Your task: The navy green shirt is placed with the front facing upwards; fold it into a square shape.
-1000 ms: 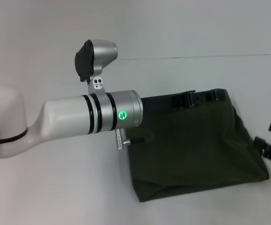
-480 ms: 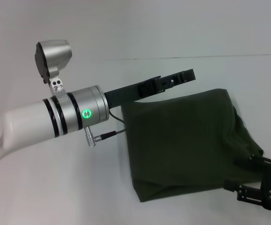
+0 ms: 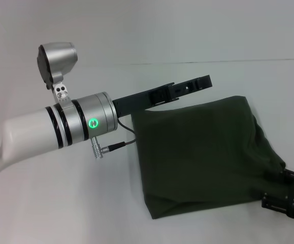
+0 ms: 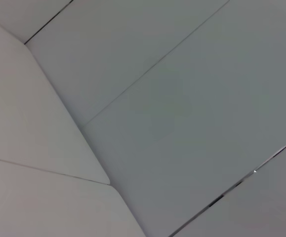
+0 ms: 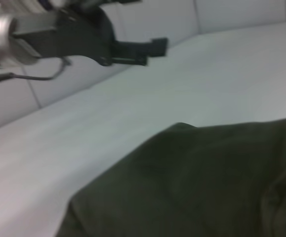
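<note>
The navy green shirt (image 3: 202, 152) lies folded into a rough rectangle on the white table (image 3: 60, 203), plain green side up, with no lettering showing. My left gripper (image 3: 200, 82) hangs in the air above the shirt's far left corner, clear of the cloth. In the right wrist view the left gripper (image 5: 155, 52) shows two separated fingers with nothing between them. My right gripper (image 3: 289, 198) sits low at the shirt's near right corner, partly cut off by the frame edge. The shirt (image 5: 192, 182) fills the foreground of the right wrist view.
My left forearm (image 3: 50, 132), with a green light, crosses the left half of the head view above the table. A seam line (image 3: 187, 63) runs across the far table. The left wrist view holds only white panels (image 4: 157, 123).
My left gripper has lifted off the shirt's far edge and drawn back to the left, empty. My right gripper has moved from beside the shirt's right edge down to its near right corner.
</note>
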